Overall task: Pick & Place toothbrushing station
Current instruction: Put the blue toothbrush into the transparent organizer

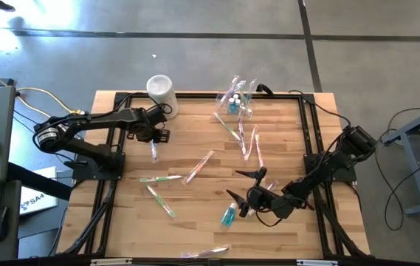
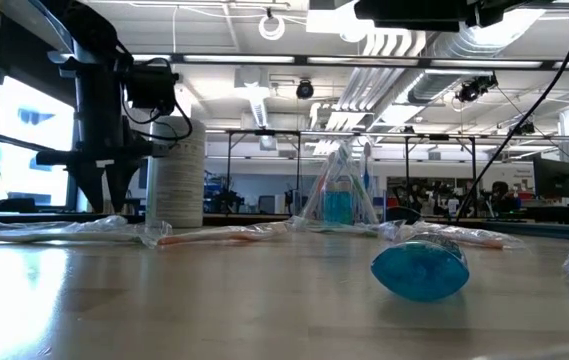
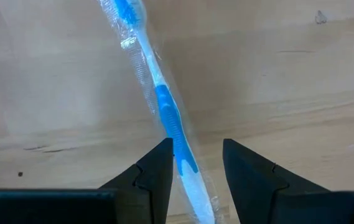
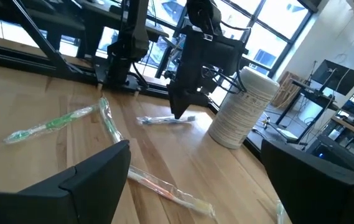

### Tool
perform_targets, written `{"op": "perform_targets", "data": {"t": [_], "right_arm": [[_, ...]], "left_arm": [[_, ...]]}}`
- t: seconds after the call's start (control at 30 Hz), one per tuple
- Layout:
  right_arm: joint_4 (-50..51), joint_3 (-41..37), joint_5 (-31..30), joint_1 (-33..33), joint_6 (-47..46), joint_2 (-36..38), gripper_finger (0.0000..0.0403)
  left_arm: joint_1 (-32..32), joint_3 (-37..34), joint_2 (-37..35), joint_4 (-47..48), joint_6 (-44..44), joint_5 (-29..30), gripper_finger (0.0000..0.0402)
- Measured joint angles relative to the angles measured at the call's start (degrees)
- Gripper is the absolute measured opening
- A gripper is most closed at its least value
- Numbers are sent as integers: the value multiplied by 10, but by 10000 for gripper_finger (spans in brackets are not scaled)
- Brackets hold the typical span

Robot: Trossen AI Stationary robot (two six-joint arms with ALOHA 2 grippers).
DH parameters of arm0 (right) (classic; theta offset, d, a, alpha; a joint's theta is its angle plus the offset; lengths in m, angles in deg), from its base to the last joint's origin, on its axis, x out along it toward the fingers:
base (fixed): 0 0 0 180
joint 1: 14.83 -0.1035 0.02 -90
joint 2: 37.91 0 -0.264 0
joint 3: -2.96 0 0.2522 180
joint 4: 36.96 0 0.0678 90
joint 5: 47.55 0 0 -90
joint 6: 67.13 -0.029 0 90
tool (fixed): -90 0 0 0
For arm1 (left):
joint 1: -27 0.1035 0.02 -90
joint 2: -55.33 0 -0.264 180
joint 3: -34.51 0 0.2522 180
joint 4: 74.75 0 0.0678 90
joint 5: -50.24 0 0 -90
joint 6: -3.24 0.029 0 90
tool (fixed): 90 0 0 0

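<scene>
Left gripper [image 1: 154, 145]: we point it down, fingers slightly parted.
Right gripper [image 1: 241, 193]: we hold it wide open, well above the table.

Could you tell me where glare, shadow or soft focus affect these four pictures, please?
High view: evenly lit, glare on the grey floor, the clear plastic box-shaped holder hard to read. Low view: the wooden tabletop shines with window light, and the near blue rounded object looks soft. Left wrist view: the wrapped blue-and-white toothbrush is sharp. Right wrist view: bright windows behind, near dark fingers blurred.
</scene>
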Motion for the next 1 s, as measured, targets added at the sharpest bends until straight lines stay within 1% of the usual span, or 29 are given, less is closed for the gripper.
{"op": "perform_targets", "data": {"t": [0.2,0.27,0.4,0.73,0.9,1.0], "right_arm": [[-1,0,1,1,-2,0,353],[0,0,10,1,-3,0,353],[0,0,26,1,-7,0,353],[11,0,26,1,-7,0,353],[12,0,26,1,-7,0,353],[12,0,38,0,-7,0,353]], "left_arm": [[7,0,13,2,10,7,135],[6,0,18,0,19,16,136],[5,0,40,-15,19,17,136],[6,3,120,-23,34,15,135],[6,3,137,-18,36,11,135],[5,3,137,-20,82,9,134]]}}
